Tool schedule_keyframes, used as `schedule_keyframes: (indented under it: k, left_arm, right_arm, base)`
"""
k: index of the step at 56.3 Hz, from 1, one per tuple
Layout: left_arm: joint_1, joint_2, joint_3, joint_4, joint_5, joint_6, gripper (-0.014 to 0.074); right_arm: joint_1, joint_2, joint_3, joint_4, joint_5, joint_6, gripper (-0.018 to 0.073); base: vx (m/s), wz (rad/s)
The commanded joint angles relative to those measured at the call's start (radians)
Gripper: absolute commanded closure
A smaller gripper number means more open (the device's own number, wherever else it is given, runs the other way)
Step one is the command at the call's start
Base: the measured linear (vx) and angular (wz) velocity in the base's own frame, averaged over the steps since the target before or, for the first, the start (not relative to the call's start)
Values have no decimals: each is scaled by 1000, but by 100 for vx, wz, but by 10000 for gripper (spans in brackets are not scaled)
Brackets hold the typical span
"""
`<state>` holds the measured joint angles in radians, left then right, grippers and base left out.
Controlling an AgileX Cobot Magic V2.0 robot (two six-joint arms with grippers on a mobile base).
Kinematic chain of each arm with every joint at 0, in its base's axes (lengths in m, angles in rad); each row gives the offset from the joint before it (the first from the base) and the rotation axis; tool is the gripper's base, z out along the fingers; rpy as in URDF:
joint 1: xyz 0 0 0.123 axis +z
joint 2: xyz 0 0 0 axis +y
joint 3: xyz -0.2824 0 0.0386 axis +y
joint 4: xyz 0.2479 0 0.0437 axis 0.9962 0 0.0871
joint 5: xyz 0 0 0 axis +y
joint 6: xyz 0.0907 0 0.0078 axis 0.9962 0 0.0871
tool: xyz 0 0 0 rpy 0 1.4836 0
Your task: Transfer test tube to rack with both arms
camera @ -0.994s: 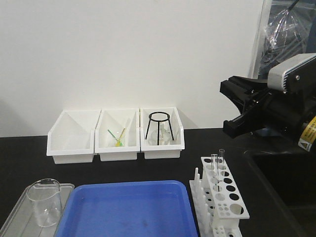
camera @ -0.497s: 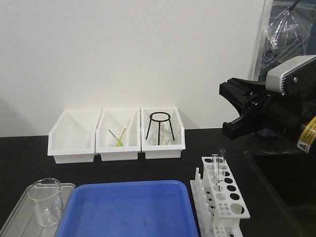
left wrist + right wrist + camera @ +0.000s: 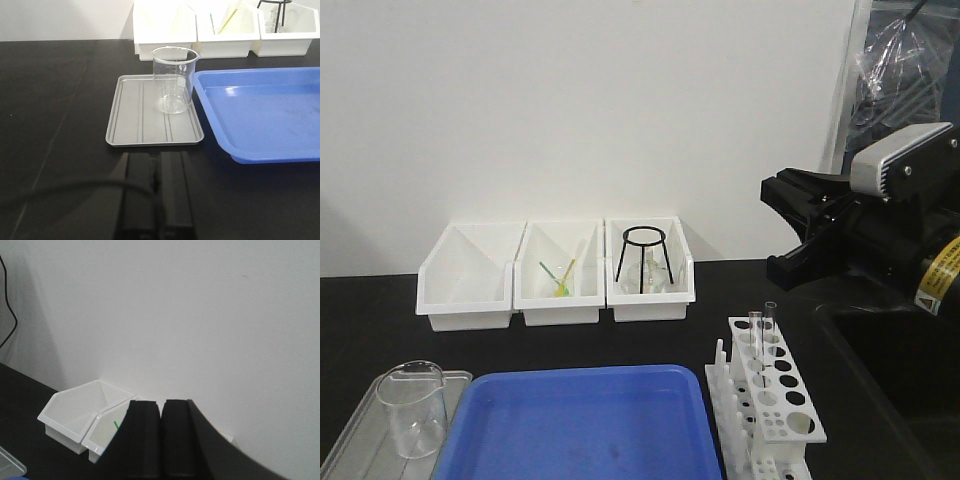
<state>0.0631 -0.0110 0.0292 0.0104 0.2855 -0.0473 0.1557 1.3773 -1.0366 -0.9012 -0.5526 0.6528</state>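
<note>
While two test tubes [image 3: 761, 330] are seen upright in the rack [image 3: 775, 400], both the left gripper [image 3: 156, 200] and right gripper [image 3: 161, 440] are held closed, nothing gripped.

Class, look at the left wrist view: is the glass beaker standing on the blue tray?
No. The beaker stands upright on the grey metal tray, beside the blue tray.
</note>
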Motion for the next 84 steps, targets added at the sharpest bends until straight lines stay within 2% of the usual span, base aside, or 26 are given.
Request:
schedule_keyframes:
  k: [1, 44, 52, 67, 72, 79, 84]
  left_arm:
    - [1, -15, -27, -10, -80, -10, 603]
    - [1, -15, -27, -10, -80, -10, 603]
    - [1, -15, -27, -10, -80, -10, 603]
    - [1, -15, -27, -10, -80, -10, 603]
    - [1, -15, -27, -10, -80, -10, 603]
    - [1, -15, -27, -10, -80, -10, 603]
    - [1, -15, -27, -10, -80, -10, 603]
  right_arm:
    - [-3, -30, -30, 27, -48, -2, 570]
    - [-3, -30, -30, 27, -48, -2, 570]
    - [-3, -30, -30, 26, 5, 10, 570]
    - [-3, -34, -31, 30, 22, 12, 570]
    - [-4, -65, -31, 45, 152, -20, 568]
    - [-4, -129, -29, 47, 394, 7, 568]
    - [-4, -193, 3, 48, 490, 17, 567]
  base:
    - [0, 0]
    - [0, 0]
    - [0, 0]
    - [0, 0]
    - [0, 0]
    - [0, 0]
    - [0, 0]
